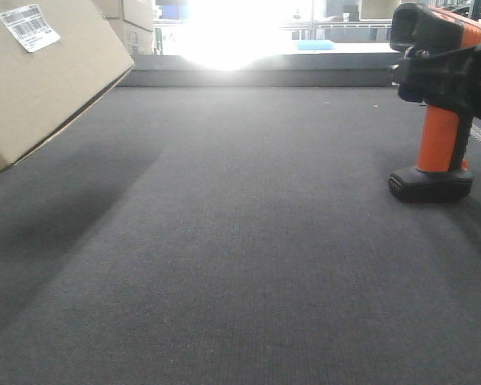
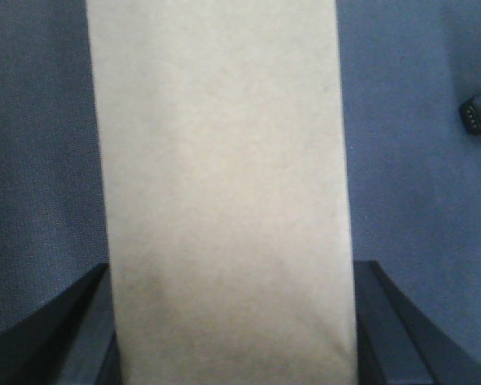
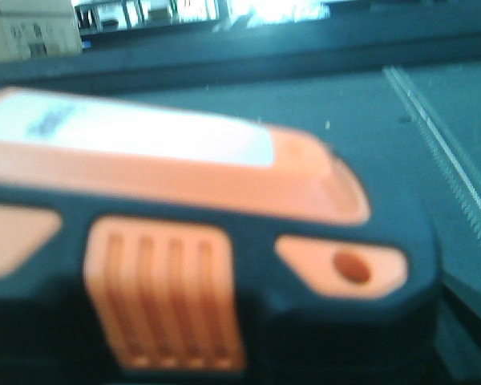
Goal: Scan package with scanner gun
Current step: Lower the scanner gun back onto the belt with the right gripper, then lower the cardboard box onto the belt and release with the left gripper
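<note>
The left gripper (image 2: 228, 321) clamps the tilted package (image 1: 40, 88). The right gripper (image 1: 442, 80) is open at the upright scanner (image 1: 439, 140).

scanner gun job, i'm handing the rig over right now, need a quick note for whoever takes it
Left hand: shut on the package, holding it tilted over the mat at far left. Its white barcode label shows on the face toward the front camera.
Right hand: open at the scanner gun just below its head. The gun is upright at far right, base at mat level.
Done: package grasped.
Left: bring the gun and label together, aim at the label, scan.
</note>
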Robot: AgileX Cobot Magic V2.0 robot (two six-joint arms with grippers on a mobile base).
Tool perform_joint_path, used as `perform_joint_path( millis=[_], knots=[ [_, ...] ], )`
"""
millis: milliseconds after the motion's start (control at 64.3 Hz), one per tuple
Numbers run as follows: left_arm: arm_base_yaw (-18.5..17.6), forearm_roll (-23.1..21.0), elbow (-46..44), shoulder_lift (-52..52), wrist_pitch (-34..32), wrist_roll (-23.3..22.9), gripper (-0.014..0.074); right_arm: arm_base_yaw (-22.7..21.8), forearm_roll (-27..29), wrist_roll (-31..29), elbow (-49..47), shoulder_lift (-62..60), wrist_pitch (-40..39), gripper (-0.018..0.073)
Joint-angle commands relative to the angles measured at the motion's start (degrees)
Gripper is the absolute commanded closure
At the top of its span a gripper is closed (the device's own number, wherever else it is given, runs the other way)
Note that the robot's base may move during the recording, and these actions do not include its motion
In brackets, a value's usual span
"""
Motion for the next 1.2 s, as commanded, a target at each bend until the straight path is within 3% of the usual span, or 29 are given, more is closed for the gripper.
perform_joint_path(
  millis=[0, 296, 513, 871, 980, 1027, 1120, 1182],
  knots=[
    [-0.4, -1.8, -0.2, -0.7, -0.4, -0.3, 0.0707, 0.0, -0.4, -0.9, -0.1, -1.8, 2.7, -0.0009],
    [-0.4, -1.9, -0.2, -0.7, -0.4, -0.3, 0.0707, 0.0, -0.4, -4.9, -0.1, -9.3, 15.0, -0.0009],
    [-0.4, -1.0, -0.3, -0.7, -0.4, -4.3, 0.0707, -0.6, -0.4, -5.5, 0.1, -14.0, 24.1, -0.0009],
    [-1.5, 9.9, -2.8, 1.9, -1.9, -12.9, 0.0707, -5.4, -0.4, -5.5, 4.3, -24.4, 32.4, 0.001],
    [-4.3, 14.6, -6.0, 4.7, -0.5, -15.1, 0.0707, -5.5, -0.4, -5.5, 4.7, -29.0, 35.2, 0.0129],
    [-5.9, 17.5, -7.7, 6.0, -0.4, -16.3, 0.0707, -5.5, -0.4, -5.5, 4.7, -30.9, 36.8, 0.0238],
    [-9.9, 24.2, -10.9, 9.3, -0.4, -19.7, 0.0707, -5.5, -0.9, -5.5, 4.7, -35.3, 39.7, 0.0543],
    [-11.4, 26.0, -11.7, 10.9, -0.4, -20.8, 0.0707, -5.5, -2.8, -5.5, 4.7, -37.9, 40.7, 0.0705]
  ],
)
